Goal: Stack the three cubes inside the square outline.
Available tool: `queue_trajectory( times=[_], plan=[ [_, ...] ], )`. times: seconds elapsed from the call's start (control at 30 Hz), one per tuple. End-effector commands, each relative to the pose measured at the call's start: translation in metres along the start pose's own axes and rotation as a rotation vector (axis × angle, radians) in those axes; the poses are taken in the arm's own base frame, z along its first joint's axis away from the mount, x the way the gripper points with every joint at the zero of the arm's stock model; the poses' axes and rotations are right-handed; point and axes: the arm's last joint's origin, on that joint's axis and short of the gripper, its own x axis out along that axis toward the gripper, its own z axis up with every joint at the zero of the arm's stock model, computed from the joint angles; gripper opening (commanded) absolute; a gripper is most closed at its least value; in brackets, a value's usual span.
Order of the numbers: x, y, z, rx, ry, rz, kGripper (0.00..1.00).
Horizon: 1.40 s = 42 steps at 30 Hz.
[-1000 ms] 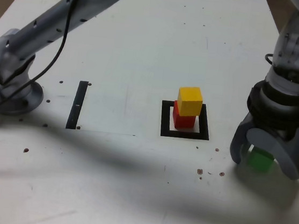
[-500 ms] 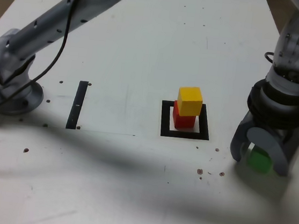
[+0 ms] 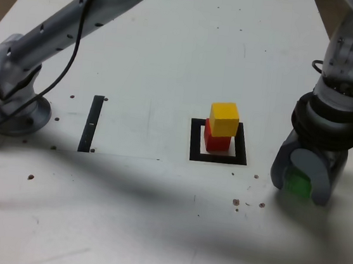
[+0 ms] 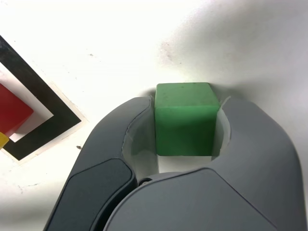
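Green cube point(image 4: 185, 118) clamped in lowered pincer point(image 3: 304, 178), on table point(image 3: 172, 55).

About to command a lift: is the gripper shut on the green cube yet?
Shut on it: in the wrist view both sides of the gripper press against the green cube.

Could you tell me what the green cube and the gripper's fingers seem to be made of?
The green cube looks like solid painted wood or dense plastic: matte, evenly coloured faces with faint specks, slightly rounded edges, no gloss. Which of the two I cannot tell. The gripper, shut on the cube, has fingers that look like moulded grey plastic with a smooth satin finish; paler, translucent-looking linings sit where they meet the cube, possibly a soft pad.
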Motion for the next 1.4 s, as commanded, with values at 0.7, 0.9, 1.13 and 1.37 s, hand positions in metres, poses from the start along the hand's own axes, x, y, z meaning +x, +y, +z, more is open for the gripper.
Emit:
queue_trajectory(
  times=[0.7, 0.9, 1.13, 1.37],
  plan=[
    [-0.097, -0.004, -0.076, -0.166, -0.024, 0.084, 0.30],
    [-0.118, -0.008, -0.109, -0.288, -0.020, 0.123, 0.30],
    [-0.120, -0.006, -0.128, -0.405, -0.006, 0.085, 0.30],
    [-0.109, 0.010, -0.144, -0.510, 0.040, -0.004, 0.30]
  ],
)
